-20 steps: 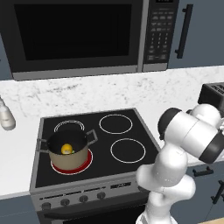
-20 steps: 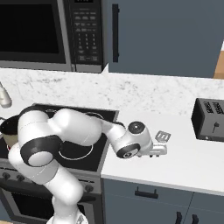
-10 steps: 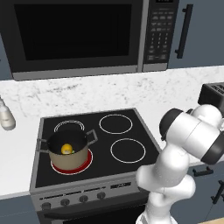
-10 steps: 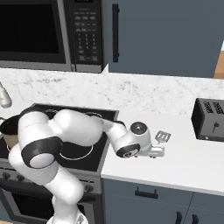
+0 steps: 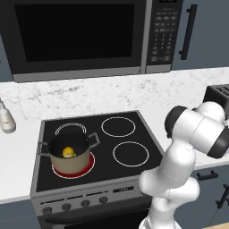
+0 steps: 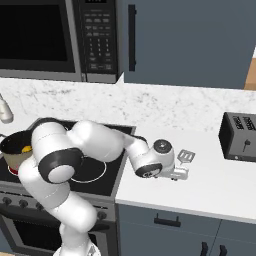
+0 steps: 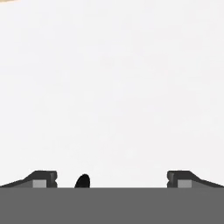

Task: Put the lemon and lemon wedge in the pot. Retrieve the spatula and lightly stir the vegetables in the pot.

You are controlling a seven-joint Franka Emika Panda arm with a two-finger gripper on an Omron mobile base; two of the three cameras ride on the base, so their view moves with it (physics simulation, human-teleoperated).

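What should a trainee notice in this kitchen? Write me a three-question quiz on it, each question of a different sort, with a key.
1. True or false: the small round bright-yellow lemon lies inside the short tan pot with dark loop handles.
2. The small spatula with the slotted grey metal head lies: A) in the pot; B) on the white stone counter; C) on top of the microwave.
3. Fill in: seen from the hand view, the claw hangs over the counter with its jaws ____.

Key: 1 true; 2 B; 3 open.
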